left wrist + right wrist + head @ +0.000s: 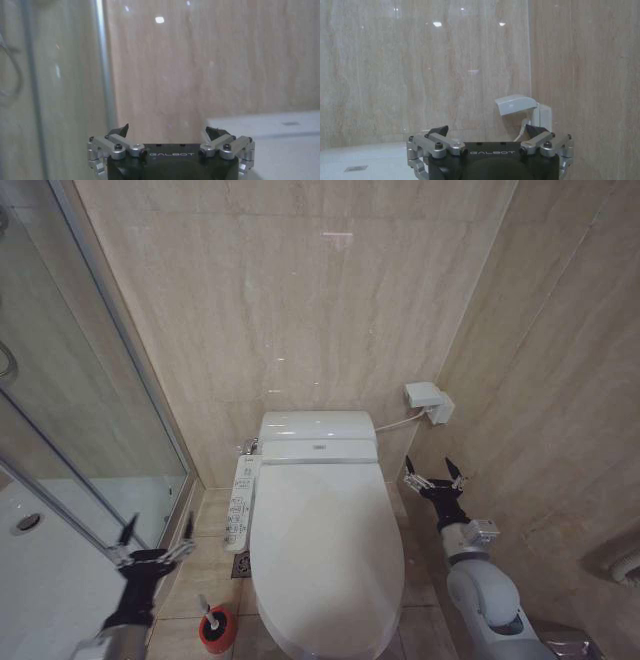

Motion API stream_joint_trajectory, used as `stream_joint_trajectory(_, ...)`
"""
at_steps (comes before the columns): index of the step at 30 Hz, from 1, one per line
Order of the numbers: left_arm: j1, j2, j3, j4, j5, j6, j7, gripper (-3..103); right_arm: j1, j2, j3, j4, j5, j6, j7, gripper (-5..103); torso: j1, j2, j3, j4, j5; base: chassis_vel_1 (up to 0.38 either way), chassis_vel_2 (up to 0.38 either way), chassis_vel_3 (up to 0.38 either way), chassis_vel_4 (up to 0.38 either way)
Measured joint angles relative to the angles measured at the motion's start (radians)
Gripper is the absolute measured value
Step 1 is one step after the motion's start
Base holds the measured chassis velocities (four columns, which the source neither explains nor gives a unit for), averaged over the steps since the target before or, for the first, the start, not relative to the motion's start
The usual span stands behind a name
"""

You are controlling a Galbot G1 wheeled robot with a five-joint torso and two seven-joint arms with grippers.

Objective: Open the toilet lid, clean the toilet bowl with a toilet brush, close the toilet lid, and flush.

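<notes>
Glossy white oval toilet lid point(322, 555), closed, at lower centre of the frame against beige veined stone tiles. Thin white toilet brush point(210, 617) stands in its round red holder cup point(216, 631), lower left. Left gripper point(156, 532) and right gripper point(434, 470) flank the toilet, pointing toward the wall, jaws apart.

Right hand point(487, 132) spread, facing wall.
</notes>
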Motion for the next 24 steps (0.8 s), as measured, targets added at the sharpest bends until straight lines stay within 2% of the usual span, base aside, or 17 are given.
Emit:
stream_joint_trajectory(3, -0.046, -0.011, 0.059, 0.004, -0.012, 0.108, 0.016, 100, 0.000, 0.000, 0.000, 0.000, 0.000, 0.000, 0.000, 100, 0.000, 0.000, 0.000, 0.0001, -0.0001, 0.000, 0.000, 0.000, 0.000)
stream_joint_trajectory(4, -0.069, -0.020, 0.090, 0.017, 0.016, 0.124, 0.014, 100, 0.000, 0.000, 0.000, 0.000, 0.000, 0.000, 0.000, 100, 0.000, 0.000, 0.000, 0.0002, 0.0005, 0.000, 0.000, 0.000, 0.000)
stream_joint_trajectory(6, -0.084, -0.027, 0.114, 0.021, 0.044, 0.126, 0.010, 100, 0.000, 0.000, 0.000, 0.000, 0.000, 0.000, 0.000, 100, 0.000, 0.000, 0.000, -0.0002, -0.0009, 0.000, 0.000, 0.000, 0.000)
stream_joint_trajectory(8, -0.088, -0.028, 0.119, -0.002, 0.083, 0.126, -0.009, 100, 0.000, 0.000, 0.000, 0.000, 0.000, 0.000, 0.000, 100, 0.000, 0.000, 0.000, 0.0000, 0.0000, 0.000, 0.000, 0.000, 0.000)
stream_joint_trajectory(18, -0.054, -0.021, 0.076, -0.121, 0.123, 0.110, -0.073, 100, 0.000, 0.000, 0.000, 0.000, 0.000, 0.000, 0.000, 100, 0.000, 0.000, 0.000, 0.0002, -0.0001, 0.000, 0.000, 0.000, 0.000)
stream_joint_trajectory(21, -0.043, -0.024, 0.059, -0.132, 0.131, 0.075, -0.080, 100, 0.000, 0.000, 0.000, 0.000, 0.000, 0.000, 0.000, 100, 0.000, 0.000, 0.000, 0.0002, 0.0000, 0.000, 0.000, 0.000, 0.000)
stream_joint_trajectory(24, -0.044, -0.024, 0.046, -0.079, 0.130, 0.031, -0.082, 100, 0.000, 0.000, 0.000, 0.000, 0.000, 0.000, 0.000, 100, 0.000, 0.000, 0.000, 0.0002, -0.0001, 0.000, 0.000, 0.000, 0.000)
